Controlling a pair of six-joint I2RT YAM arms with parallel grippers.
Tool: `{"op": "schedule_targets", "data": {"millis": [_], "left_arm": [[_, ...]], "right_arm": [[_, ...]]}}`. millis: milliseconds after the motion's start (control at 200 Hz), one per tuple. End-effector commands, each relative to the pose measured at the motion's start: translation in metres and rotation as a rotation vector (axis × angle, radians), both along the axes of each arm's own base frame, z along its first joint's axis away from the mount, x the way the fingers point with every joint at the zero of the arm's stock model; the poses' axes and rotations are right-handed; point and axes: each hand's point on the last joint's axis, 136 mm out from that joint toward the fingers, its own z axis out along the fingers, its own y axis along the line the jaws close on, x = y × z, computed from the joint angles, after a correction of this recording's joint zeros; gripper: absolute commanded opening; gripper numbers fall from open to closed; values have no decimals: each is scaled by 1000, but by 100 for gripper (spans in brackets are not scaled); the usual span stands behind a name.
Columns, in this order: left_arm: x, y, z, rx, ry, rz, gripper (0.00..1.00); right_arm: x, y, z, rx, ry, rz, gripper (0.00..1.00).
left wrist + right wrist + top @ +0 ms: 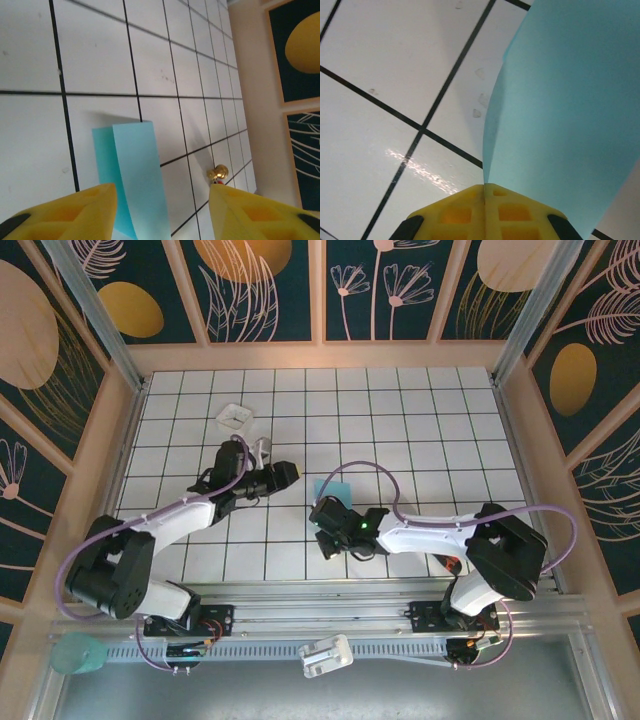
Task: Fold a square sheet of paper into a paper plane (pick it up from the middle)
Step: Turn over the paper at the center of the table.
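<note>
The square sheet of paper (336, 489), turquoise-blue, stands bent upward off the table near the middle, its lower part (326, 540) under the right wrist. My right gripper (326, 516) is shut on its edge; in the right wrist view the yellow pads (470, 215) press together on the sheet (565, 110), which curves away above them. My left gripper (288, 473) hovers just left of the paper, open. In the left wrist view, the gripper (162, 212) has nothing in its gap, and the sheet (137, 175) rises beyond it as a curved strip. The paper plane is out of view.
A small white square tray (238, 417) sits at the back left. A red-and-black pen-like tool (447, 565) lies by the right arm's base; its gold end (218, 172) shows past the left fingers. Wooden walls (128, 400) ring the tiled table (400, 430).
</note>
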Motion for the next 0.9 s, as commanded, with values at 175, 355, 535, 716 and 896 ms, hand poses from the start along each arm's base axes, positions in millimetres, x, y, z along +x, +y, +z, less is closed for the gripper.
{"op": "schedule_targets", "data": {"millis": [175,355,535,716,896], "left_arm": [[-3,-42,-16,-62,76,-126,40],[1,-65,-41,-25,117,-197,35],[2,-80,-60,18,144,-248,32],[4,-78,-85,93,178,-262,31],[7,-78,-96,128,182,-276,30]], "right_arm": [[-3,11,-8,93,9,-1,8],[-2,10,-13,92,9,-3,10],[0,10,-15,90,10,2,13],[2,8,-15,101,8,-1,14],[1,9,-11,139,18,15,17]]}}
